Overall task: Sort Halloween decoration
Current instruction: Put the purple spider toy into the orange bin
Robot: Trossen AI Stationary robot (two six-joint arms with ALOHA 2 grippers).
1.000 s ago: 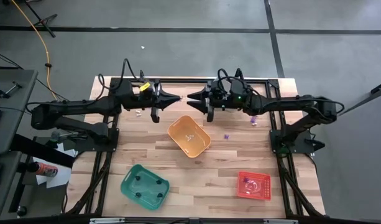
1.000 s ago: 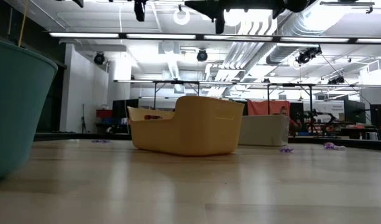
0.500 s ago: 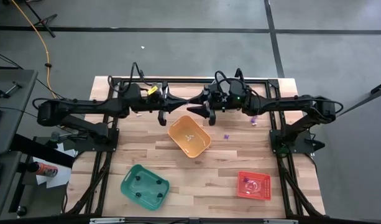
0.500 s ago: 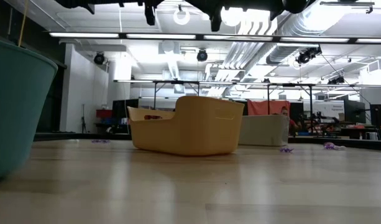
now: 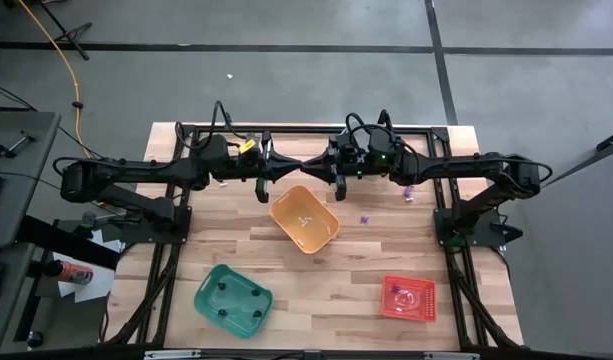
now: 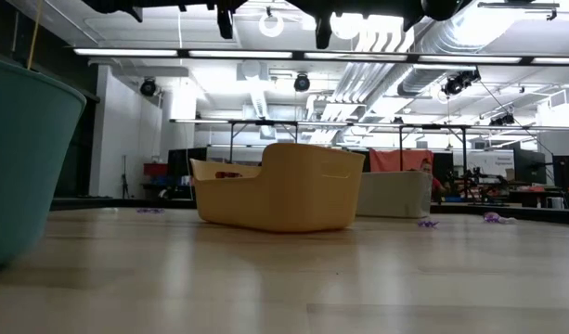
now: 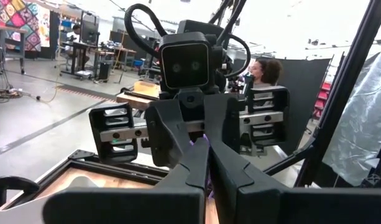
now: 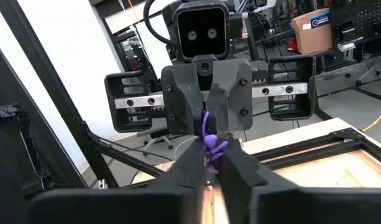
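Now my two grippers meet tip to tip above the far side of the table (image 5: pixel 386 250), just behind the orange bin (image 5: pixel 304 219). My left gripper (image 5: pixel 292 167) is clamped on a small purple trinket (image 8: pixel 209 139), and my right gripper (image 5: pixel 316 166) has closed in on that same trinket. More purple trinkets (image 5: pixel 365 218) lie on the wood to the right of the orange bin.

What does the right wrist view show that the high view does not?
Only the right wrist view: a purple trinket pinched where the left gripper and right gripper meet tip to tip. Only the high view: the orange bin, green bin, red bin and loose purple trinkets on the table. Both: the two grippers facing each other.
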